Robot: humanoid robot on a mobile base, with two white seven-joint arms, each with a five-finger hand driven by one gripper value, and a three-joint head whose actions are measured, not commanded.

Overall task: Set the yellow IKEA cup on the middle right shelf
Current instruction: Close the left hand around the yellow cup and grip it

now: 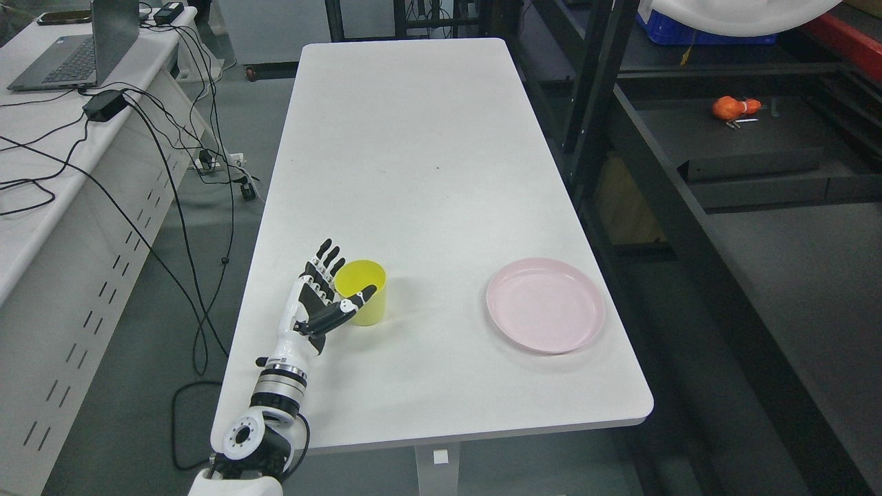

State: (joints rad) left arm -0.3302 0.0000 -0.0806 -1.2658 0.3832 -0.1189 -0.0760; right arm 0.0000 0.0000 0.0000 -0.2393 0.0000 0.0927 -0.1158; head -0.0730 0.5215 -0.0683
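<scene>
- 1 yellow IKEA cup point(363, 292), upright, likely light, stiff, smooth plastic, touches the thumb.
- left hand point(324, 296) unclenched, grasping nothing; wrap the cup's side wall.

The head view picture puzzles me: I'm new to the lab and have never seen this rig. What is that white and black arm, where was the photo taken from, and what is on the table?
The photo comes from a camera on a humanoid robot's head, looking down at a white table. The arm coming in at the lower left is the robot's own left arm, ending in the left hand with jointed fingers. Its right arm is not in the picture.

On the table stand a yellow cup, upright and empty, and to its right a pink plate, also empty. The hand is right against the cup's left side, fingers spread, thumb reaching across the front. It has not closed around the cup, so nothing is held yet.

On the right are dark shelves, where the cup should go. A desk with a laptop stands at the left.
</scene>
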